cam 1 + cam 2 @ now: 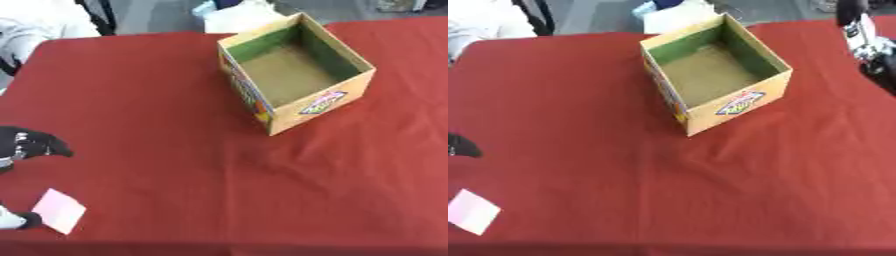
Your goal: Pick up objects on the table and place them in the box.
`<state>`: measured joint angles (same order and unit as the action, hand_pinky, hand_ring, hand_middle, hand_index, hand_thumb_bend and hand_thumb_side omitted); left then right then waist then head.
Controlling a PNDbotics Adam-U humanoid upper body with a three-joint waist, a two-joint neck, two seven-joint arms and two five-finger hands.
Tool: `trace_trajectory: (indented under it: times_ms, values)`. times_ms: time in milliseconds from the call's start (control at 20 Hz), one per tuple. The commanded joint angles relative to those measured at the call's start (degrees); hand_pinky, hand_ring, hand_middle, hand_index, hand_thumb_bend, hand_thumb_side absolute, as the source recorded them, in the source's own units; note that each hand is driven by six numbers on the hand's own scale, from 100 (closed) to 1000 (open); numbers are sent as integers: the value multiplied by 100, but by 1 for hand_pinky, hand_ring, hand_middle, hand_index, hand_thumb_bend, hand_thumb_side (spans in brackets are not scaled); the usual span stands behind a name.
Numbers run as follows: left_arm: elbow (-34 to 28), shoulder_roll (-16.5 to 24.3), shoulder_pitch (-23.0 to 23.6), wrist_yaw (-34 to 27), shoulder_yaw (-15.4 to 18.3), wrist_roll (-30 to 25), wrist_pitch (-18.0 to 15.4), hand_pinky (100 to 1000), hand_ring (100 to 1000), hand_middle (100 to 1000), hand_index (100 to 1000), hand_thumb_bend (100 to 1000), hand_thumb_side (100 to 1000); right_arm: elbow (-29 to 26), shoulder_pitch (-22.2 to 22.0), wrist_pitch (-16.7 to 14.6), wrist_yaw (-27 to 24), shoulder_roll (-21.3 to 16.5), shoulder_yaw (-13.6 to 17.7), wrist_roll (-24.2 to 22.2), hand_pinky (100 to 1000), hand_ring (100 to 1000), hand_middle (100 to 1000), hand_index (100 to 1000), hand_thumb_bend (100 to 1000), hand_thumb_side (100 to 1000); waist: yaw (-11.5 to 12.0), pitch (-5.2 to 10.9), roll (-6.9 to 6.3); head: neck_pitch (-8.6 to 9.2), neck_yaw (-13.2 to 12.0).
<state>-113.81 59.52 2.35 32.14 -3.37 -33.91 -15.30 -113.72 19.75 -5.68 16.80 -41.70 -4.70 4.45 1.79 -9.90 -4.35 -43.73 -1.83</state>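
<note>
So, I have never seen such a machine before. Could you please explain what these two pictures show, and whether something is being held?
Both pictures come from one stereo camera in a humanoid robot's head, looking down: its left and right eyes. A red table carries an open cardboard box, which looks empty. Near the left edge is the robot's black left hand, fingers spread open, holding nothing. Below it a pale pink flat piece lies near the table's front-left corner. The right arm shows top right; its hand cannot be judged.

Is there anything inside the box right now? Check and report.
No. The box is open at the top, and only its bare brown floor shows inside; the pink card lies on the table.
</note>
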Motion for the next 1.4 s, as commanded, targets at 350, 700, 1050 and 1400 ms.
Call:
trace_trajectory:
  times_ms: [350, 700, 1050, 1400]
  values:
    - [-78, 253, 1, 110, -63, -384, 159, 883, 863, 857, 940, 455, 209, -87, 103, -13, -52, -98, 20, -24, 841, 760, 737, 814, 100, 976, -17, 44, 6, -24, -24]
    - [23, 148, -101, 439, -245, -440, 371, 891, 875, 877, 954, 505, 247, -87, 129, -18, -71, -67, 5, -41, 841, 760, 736, 814, 100, 977, -66, 22, 26, -8, -66]
    - [300, 17, -272, 579, -422, -415, 353, 886, 872, 876, 951, 493, 255, -87, 147, -22, -86, -38, 2, -54, 842, 759, 736, 814, 100, 978, -118, -7, 40, -5, -107]
    - [595, -155, -441, 683, -575, -365, 285, 881, 869, 875, 953, 503, 272, -87, 158, -14, -69, 4, 15, -52, 842, 760, 735, 814, 100, 977, -171, -30, 52, 20, -134]
